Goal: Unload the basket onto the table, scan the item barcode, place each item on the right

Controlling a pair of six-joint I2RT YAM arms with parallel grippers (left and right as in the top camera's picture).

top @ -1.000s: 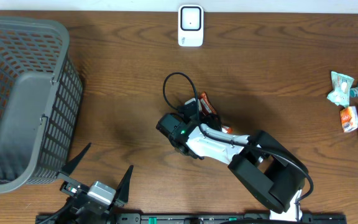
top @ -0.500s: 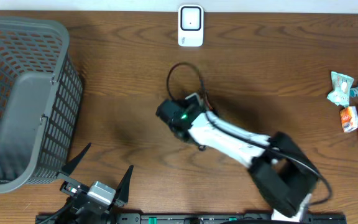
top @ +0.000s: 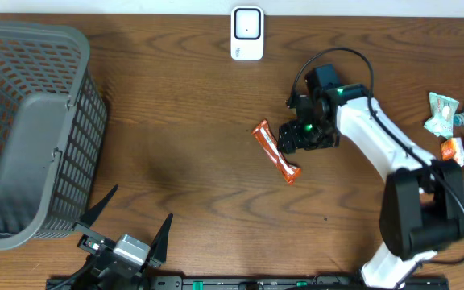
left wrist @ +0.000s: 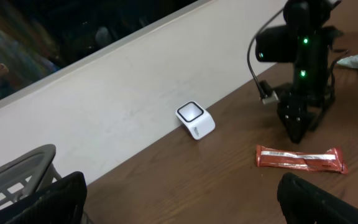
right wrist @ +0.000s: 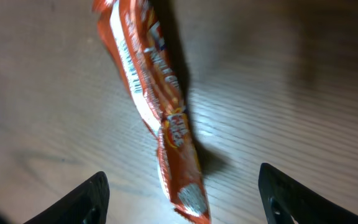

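The orange snack bar (top: 277,151) lies flat on the table (top: 176,145) in the centre of the frame. The right gripper (top: 292,141) is just to the right of it, fingers spread, pinching nothing. The left gripper (top: 139,205), at lower left, is also spread wide.

Overhead we look straight down, left wrist low across the table (top: 176,161), right wrist close on the shared snack bar (top: 277,151).

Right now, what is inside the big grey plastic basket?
In the grey plastic basket, only its own bare grey floor shows, with nothing lying on it. Its left side runs out of the picture, and the slanted walls hide the floor's edges.
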